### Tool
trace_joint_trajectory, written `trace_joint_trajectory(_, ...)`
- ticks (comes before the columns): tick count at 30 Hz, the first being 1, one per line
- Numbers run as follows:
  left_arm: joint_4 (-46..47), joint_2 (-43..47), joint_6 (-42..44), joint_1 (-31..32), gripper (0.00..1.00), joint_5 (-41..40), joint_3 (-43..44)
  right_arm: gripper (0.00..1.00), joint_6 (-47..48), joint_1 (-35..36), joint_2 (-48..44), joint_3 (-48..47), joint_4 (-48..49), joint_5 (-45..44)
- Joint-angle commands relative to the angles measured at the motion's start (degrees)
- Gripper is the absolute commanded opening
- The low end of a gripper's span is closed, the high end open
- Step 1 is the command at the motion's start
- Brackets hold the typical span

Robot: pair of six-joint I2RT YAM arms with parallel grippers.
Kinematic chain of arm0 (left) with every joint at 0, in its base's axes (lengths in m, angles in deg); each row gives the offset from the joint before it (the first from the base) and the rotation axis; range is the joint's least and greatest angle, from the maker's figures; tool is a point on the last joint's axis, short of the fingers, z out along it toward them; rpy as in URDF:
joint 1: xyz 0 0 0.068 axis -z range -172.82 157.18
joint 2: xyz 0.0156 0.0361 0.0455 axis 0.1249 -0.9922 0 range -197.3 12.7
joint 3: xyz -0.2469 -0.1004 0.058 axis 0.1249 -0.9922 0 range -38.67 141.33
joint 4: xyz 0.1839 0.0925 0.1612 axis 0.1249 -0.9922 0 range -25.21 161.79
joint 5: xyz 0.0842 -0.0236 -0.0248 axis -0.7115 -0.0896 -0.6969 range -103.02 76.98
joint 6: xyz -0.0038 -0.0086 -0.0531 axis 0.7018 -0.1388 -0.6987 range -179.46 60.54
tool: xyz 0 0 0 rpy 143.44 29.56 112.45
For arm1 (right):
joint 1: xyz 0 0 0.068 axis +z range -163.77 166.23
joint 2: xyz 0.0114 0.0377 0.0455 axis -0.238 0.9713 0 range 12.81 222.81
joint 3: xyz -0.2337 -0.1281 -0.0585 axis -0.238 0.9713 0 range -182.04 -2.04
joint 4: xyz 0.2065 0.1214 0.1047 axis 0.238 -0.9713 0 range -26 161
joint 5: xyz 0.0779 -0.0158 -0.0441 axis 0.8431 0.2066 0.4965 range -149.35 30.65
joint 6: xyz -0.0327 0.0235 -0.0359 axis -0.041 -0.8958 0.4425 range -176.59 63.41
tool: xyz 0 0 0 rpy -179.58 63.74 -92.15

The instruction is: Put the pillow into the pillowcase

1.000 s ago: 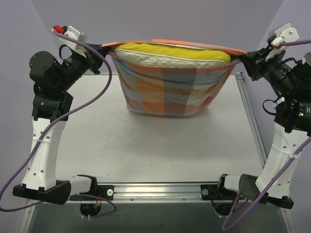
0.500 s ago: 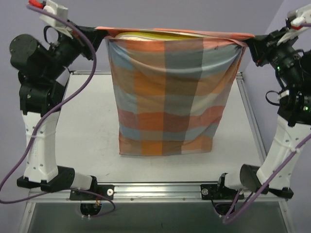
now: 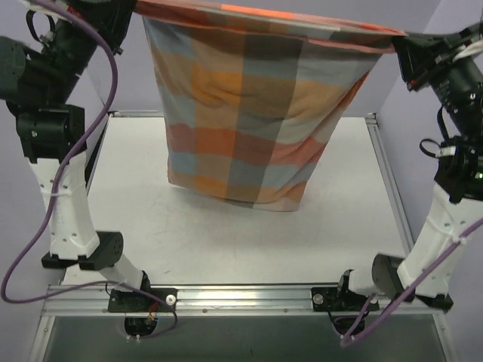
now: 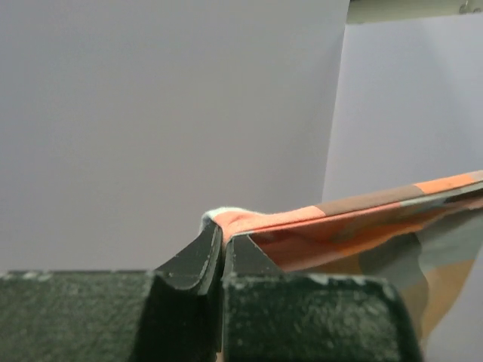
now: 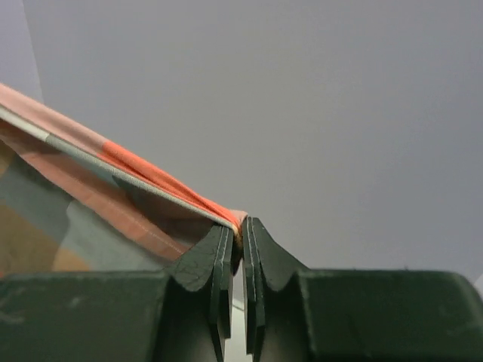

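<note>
The checked pillowcase (image 3: 249, 113) hangs high above the table, its open top stretched between my two grippers. Its bottom swings clear of the table. The pillow is hidden inside it; only bulges in the cloth show. My left gripper (image 3: 134, 7) is shut on the pillowcase's top left corner, seen in the left wrist view (image 4: 224, 230) with orange hem (image 4: 302, 220) pinched in it. My right gripper (image 3: 398, 39) is shut on the top right corner, seen in the right wrist view (image 5: 241, 226) with the orange hem (image 5: 151, 181) running off to the left.
The white table (image 3: 189, 234) lies below the hanging case, with metal rails along its right edge (image 3: 389, 188) and front edge (image 3: 241, 290). Purple cables (image 3: 106, 98) loop from both arms. Grey walls stand behind.
Both grippers have risen a long way, lifting the pillowcase off the table. The pillow, showing yellow at the open top a second ago, has dropped out of sight inside. The case now swings.
</note>
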Motion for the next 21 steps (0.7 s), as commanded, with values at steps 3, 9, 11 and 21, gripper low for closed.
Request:
trace_joint_trajectory(3, 24.1, 20.2, -5.9, -4.5, 0.0, -9.1, -27.6, 0.0, -5.8, -4.9, -16.5, 24.4, 25.4, -4.9)
trace_joint_trajectory(9, 10.0, 17.1, -0.9, -3.0, 0.0, -11.6, -28.3, 0.0, -1.9, -4.0, -13.2, 23.8, 14.4, -9.3)
trace_joint_trajectory(11, 10.8, 15.1, 1.1, -3.7, 0.0, -13.2, -22.6, 0.0, -1.3, -4.4, -11.3, 19.3, 14.8, -11.2)
trace_joint_trajectory(21, 25.6, 15.9, 4.1, -3.7, 0.0, -22.0, -10.7, 0.0, -1.8, -4.6, -15.9, 14.0, 30.7, -20.2)
